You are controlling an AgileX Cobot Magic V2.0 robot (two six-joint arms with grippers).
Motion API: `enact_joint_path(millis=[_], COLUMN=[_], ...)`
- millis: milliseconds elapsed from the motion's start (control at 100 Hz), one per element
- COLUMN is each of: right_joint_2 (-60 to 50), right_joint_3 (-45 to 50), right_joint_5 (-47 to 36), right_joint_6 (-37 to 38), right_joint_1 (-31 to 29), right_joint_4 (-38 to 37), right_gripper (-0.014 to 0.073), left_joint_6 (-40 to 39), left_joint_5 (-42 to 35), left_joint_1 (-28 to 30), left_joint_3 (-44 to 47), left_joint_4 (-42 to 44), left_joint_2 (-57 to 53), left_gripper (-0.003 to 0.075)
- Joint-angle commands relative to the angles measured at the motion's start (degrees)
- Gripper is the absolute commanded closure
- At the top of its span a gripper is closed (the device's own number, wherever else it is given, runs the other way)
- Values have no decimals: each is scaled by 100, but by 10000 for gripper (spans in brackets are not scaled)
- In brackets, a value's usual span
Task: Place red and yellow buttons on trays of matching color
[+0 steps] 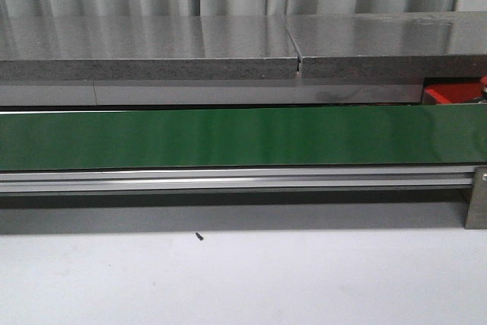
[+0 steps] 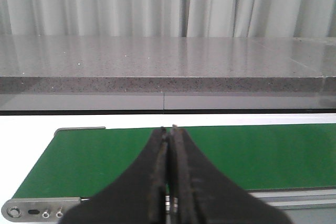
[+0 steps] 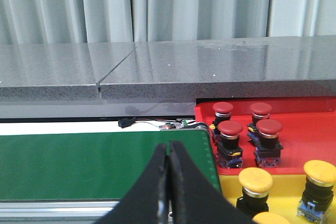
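Observation:
In the right wrist view a red tray [image 3: 310, 135] holds several red-capped buttons [image 3: 230, 128], standing upright. Nearer, a yellow tray [image 3: 283, 188] holds three yellow-capped buttons [image 3: 255, 180], one of them cut off by the frame edge. My right gripper [image 3: 169, 144] is shut and empty, over the belt's end just beside the trays. My left gripper [image 2: 169, 128] is shut and empty too, above the other end of the belt. The front view shows only a corner of the red tray [image 1: 449, 93] and neither gripper.
A long green conveyor belt [image 1: 228, 138] on an aluminium frame [image 1: 228, 182] spans the scene, with no button on it. Behind it runs a raised grey stone ledge [image 1: 152, 47] and a curtain. A small dark screw [image 1: 199, 237] lies on the white table in front.

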Motion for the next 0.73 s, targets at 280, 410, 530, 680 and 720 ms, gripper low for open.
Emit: enact_joint_path(millis=[280,410,530,680,720], right_joint_2=[-99,-99,-99,-99,-99], right_joint_3=[-3,-3,-3,-3,-3], right_joint_5=[-436,-436,-436,-436,-436], right_joint_6=[-3,-3,-3,-3,-3], right_joint_1=[-5,-5,-5,-5,-5], right_joint_4=[-68,-68,-68,-68,-68], right_gripper=[708,708,708,708,708], left_joint_6=[10,10,10,10,10], left_joint_5=[-402,-402,-402,-402,-402], left_joint_1=[375,375,375,375,375], left_joint_3=[48,48,48,48,48], left_joint_4=[-54,-54,-54,-54,-54], left_joint_2=[-189,-189,-197,-197,-197], left_gripper=[739,739,739,739,739])
